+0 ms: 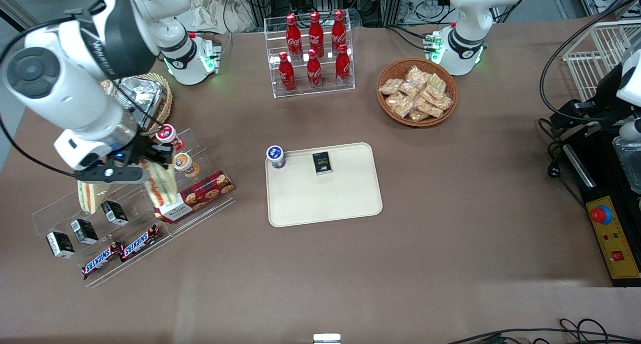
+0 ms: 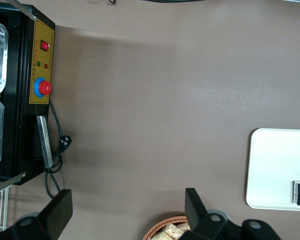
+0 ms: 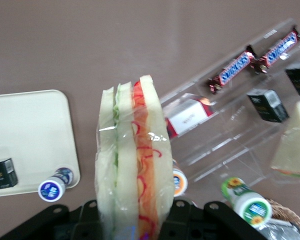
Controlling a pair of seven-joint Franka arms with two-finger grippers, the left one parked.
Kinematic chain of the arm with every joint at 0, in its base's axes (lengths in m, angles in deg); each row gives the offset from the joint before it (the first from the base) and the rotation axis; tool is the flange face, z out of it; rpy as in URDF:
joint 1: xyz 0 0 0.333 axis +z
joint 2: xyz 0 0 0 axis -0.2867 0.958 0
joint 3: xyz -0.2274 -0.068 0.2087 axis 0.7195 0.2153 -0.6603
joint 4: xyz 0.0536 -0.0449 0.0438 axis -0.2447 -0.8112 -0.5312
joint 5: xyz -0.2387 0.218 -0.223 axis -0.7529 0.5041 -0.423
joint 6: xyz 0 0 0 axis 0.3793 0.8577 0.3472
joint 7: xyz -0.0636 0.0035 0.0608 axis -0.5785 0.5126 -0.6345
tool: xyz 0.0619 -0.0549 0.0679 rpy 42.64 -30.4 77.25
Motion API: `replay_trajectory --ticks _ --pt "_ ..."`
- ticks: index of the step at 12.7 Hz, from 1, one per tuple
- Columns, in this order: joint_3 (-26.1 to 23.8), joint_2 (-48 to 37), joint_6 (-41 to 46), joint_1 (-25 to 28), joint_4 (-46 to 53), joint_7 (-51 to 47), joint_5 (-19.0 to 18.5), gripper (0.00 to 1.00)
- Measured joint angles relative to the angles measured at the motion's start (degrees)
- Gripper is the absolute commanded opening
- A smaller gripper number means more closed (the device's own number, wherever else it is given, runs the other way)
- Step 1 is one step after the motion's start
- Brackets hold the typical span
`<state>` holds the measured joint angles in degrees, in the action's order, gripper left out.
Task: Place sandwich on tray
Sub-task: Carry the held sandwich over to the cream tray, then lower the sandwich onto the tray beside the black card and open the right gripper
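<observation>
The gripper clamps the sandwich above the rack; only the wrist view reveals its green layer, well apart from the tray.

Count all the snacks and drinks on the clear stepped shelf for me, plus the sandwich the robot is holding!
Sandwiches: 2, the sandwich held in the gripper above the shelf, and another wedge on it
Small black boxes: 3
Snickers bars: 2
Cookie box: 1
Little bottles: 3
Total: 11
</observation>
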<state>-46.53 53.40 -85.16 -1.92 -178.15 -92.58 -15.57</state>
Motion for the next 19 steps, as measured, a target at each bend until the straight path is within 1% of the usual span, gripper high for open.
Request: replay_trajectory --ticks 4,5,9,11,14,16,19 --pt "0.01 3.03 -5.91 6.37 -0.04 0.14 0.02 0.33" --pt "0.0 4.07 -8.09 8.34 -0.05 0.27 0.02 0.29" --pt "-0.03 8.54 -12.97 16.58 -0.06 0.5 0.02 0.29" --pt "-0.01 10.89 -17.31 19.37 -0.07 2.42 0.02 0.3" --pt "0.02 14.97 -23.74 20.42 -0.12 11.85 0.16 0.3" --pt "0.06 17.72 -26.64 20.54 -0.11 17.94 1.67 0.3" --pt "0.04 21.69 -32.61 21.69 -0.11 22.39 2.04 0.3"
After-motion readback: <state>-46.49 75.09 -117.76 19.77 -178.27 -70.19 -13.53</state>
